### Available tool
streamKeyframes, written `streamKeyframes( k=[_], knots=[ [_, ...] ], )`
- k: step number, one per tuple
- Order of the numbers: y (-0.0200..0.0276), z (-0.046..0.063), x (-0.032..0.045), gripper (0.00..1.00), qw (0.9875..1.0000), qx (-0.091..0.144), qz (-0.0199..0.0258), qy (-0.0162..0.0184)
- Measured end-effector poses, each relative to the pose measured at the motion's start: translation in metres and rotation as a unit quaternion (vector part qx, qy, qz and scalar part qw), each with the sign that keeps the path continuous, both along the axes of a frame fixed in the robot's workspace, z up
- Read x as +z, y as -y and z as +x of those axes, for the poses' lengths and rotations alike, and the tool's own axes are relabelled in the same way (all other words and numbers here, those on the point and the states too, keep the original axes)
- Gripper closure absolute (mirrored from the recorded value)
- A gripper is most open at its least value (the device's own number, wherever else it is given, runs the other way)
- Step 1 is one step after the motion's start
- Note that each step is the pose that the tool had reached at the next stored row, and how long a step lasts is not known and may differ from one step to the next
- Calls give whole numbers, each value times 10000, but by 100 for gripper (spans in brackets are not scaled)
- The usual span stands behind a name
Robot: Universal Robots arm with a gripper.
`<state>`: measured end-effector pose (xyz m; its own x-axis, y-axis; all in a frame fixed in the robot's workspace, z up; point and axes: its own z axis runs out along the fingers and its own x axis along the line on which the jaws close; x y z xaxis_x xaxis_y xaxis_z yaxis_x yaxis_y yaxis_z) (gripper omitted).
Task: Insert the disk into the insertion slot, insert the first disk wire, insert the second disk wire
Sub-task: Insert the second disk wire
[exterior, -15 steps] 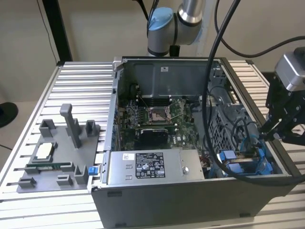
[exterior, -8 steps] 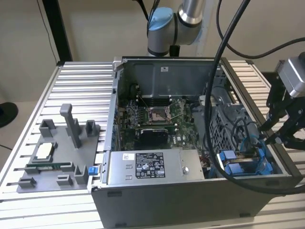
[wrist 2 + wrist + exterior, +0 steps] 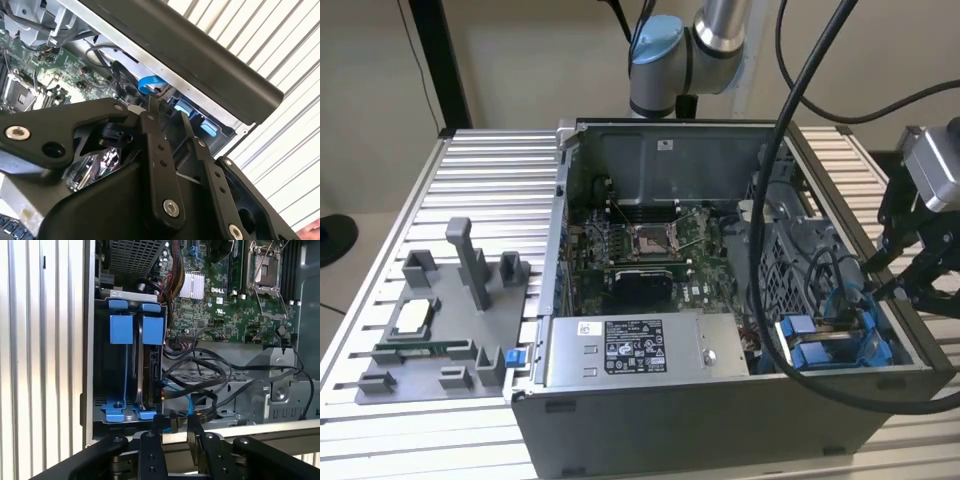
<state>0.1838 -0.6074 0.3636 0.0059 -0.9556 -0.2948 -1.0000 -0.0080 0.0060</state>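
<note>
Since the silver drive in its blue plastic carrier (image 3: 152, 332) seems seated in the grey metal bay (image 3: 122, 294), my black gripper (image 3: 175, 419) hangs near the dark cables (image 3: 200, 370); whether it is clenched I cannot tell.

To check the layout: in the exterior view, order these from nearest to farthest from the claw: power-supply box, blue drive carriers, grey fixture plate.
1. Blue drive carriers, in the case beside the claw.
2. Power-supply box, along the case's near wall.
3. Grey fixture plate, far at the exterior view's left.
</note>
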Motion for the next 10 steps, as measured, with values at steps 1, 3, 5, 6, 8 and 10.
streamKeyframes(
  k=[1, 3, 5, 6, 8, 10],
  knots=[
    [5, 0, -5, 0, 10000, -1, 31, 0],
    [21, 1, -15, 0, 10000, -1, 99, 0],
    [46, 4, -20, 0, 9999, -2, 166, -1],
    [59, 5, -23, 0, 9998, -3, 190, -1],
    [78, 8, -34, 0, 9997, -3, 232, -2],
    [92, 9, -56, 0, 9996, -4, 266, -1]
  ],
)
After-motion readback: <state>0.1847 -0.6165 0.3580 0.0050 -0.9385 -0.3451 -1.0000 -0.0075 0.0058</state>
